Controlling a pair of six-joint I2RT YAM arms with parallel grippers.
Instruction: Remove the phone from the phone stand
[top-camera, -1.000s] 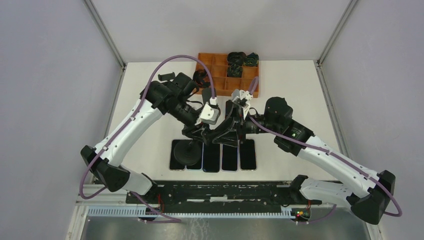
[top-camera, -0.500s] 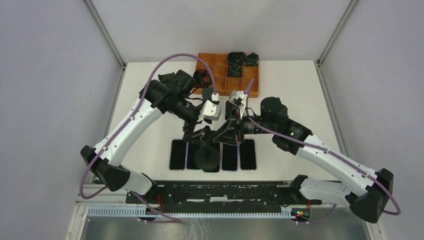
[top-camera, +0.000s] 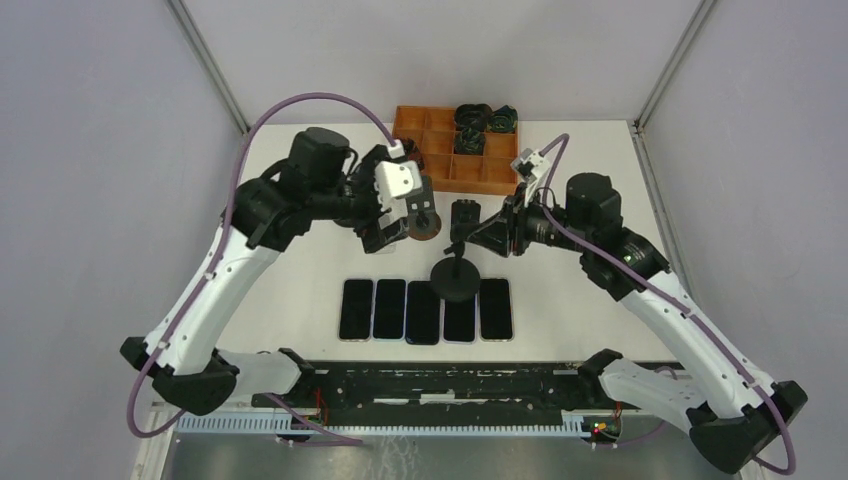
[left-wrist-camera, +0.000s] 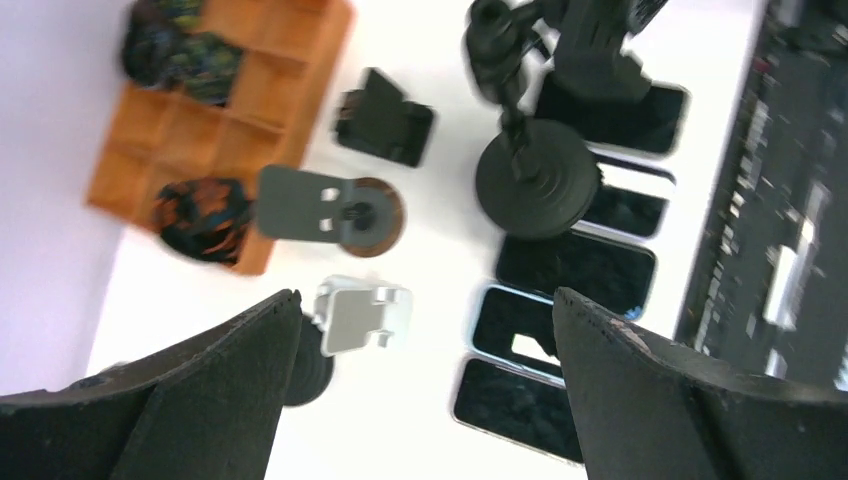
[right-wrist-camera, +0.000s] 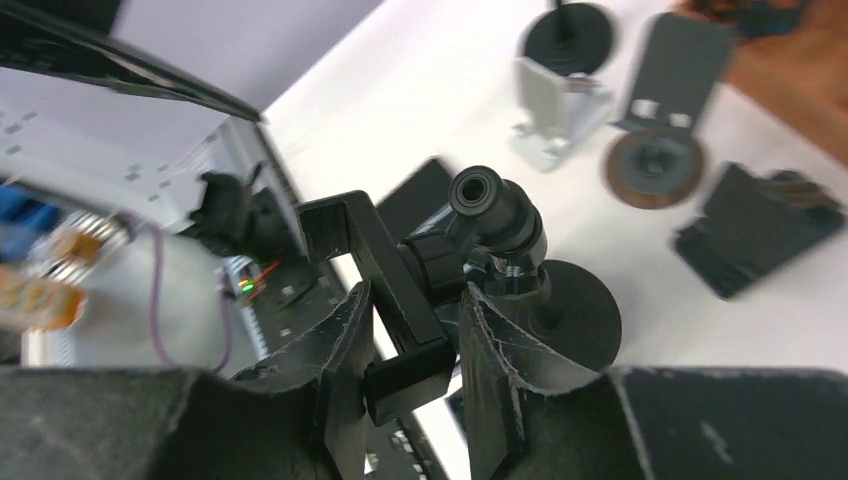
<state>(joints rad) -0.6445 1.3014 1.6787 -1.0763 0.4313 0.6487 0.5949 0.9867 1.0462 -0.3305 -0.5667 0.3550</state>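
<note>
The black phone stand (top-camera: 456, 278) has a round base and an empty cradle (right-wrist-camera: 385, 275). My right gripper (top-camera: 482, 235) (right-wrist-camera: 415, 297) is shut on that cradle, and the base (right-wrist-camera: 578, 312) hangs over the far end of a phone row. Several phones (top-camera: 422, 312) (left-wrist-camera: 575, 270) lie flat side by side near the table's front. I cannot tell which one is the task's phone. My left gripper (top-camera: 402, 225) (left-wrist-camera: 425, 297) hovers wide open and empty, to the left of the stand and beyond the row.
An orange compartment tray (top-camera: 440, 120) (left-wrist-camera: 300, 60) with dark bundles sits at the back. Near it are a brown disc stand (left-wrist-camera: 352, 210) (right-wrist-camera: 655, 150), a white stand (left-wrist-camera: 358, 315) (right-wrist-camera: 555, 110) and a black folded stand (left-wrist-camera: 385, 125) (right-wrist-camera: 755, 230). A black rail (top-camera: 440, 380) runs along the front edge.
My left gripper has opened wide and drawn back up and toward the back of the table, away from the stand. The right gripper has carried the stand to the right and farther from the front edge.
</note>
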